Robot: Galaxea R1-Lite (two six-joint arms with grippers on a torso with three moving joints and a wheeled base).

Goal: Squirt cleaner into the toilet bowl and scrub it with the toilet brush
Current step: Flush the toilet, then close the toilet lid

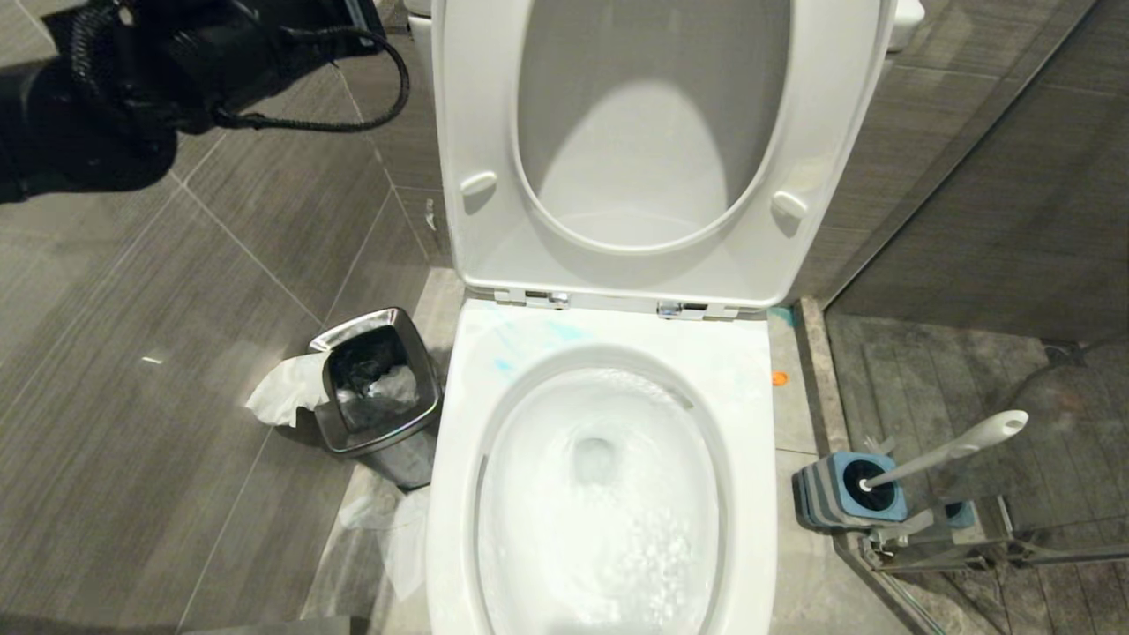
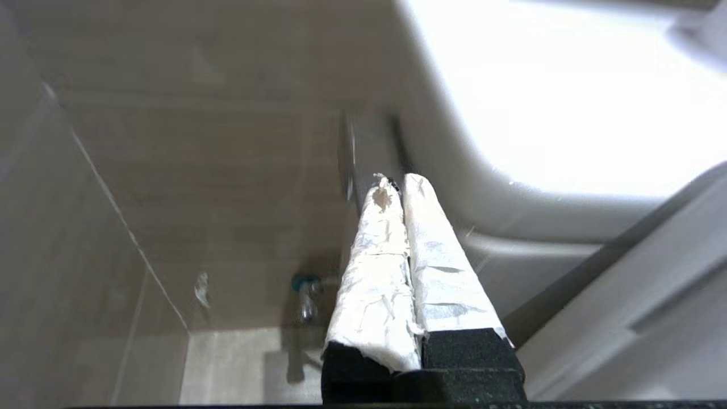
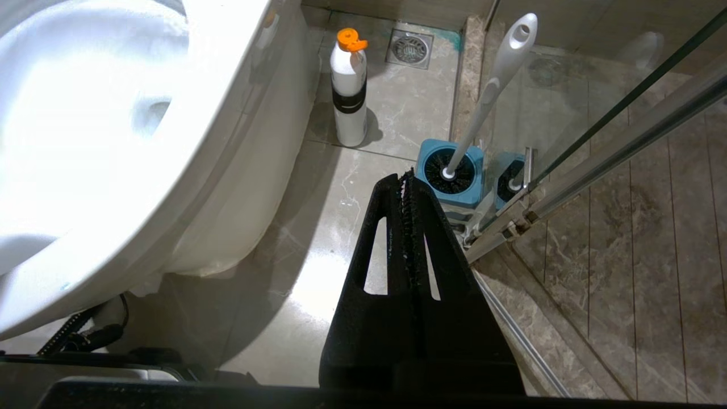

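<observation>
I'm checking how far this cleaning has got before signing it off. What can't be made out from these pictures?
- Left gripper: outside the head view, where only its arm shows at the top left corner.
- Toilet bowl: churning water hides the basin in the head view; glare whitens it in the right wrist view.
- Toilet brush: the holder hides its bristle sides.
- White bottle: label unreadable, too small.
- Waste bin: contents dark, indistinct.
</observation>
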